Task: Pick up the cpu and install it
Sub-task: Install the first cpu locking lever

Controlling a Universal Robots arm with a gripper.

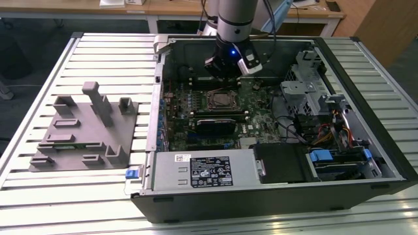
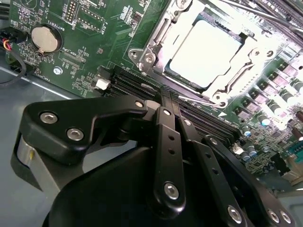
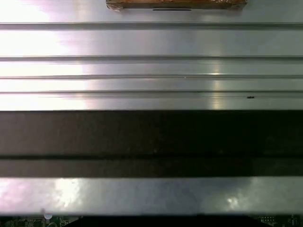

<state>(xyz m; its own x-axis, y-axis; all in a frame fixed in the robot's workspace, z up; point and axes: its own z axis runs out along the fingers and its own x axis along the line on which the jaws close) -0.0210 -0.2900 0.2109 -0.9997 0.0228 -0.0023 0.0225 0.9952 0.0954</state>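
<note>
The cpu (image 2: 202, 53) is already seated in the motherboard socket (image 2: 156, 38) just ahead of the gripper (image 2: 169, 100), whose fingers are pressed together on nothing, so the installing is judged largely done, with the socket frame seemingly left unlatched.

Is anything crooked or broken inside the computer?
Nothing stands out. The cpu lies flat and square inside its socket frame on the green motherboard, with no visible damage. The gripper hangs above the board in the open case.
</note>
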